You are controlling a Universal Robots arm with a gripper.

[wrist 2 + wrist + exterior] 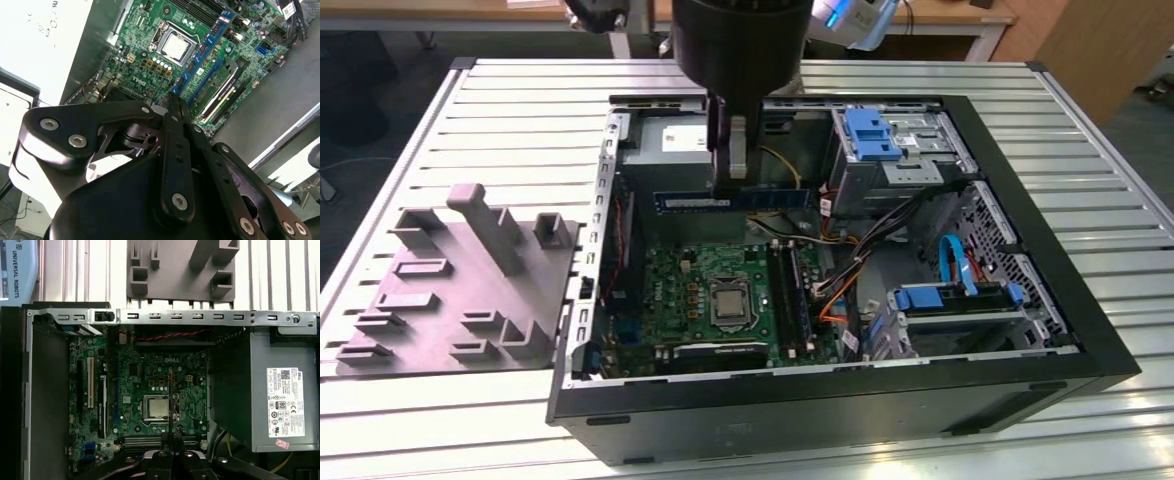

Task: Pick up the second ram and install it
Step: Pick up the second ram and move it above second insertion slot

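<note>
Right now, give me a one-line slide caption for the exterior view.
The pincer holds the second ram level above the green motherboard inside the open computer case.

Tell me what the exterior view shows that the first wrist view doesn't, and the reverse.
Exterior view: blue drive latch, blue data cable, the broad face of the second ram. First wrist view: power supply label, white expansion slot. Both: the hand shut on the ram, green motherboard, processor, grey fixture.
</note>
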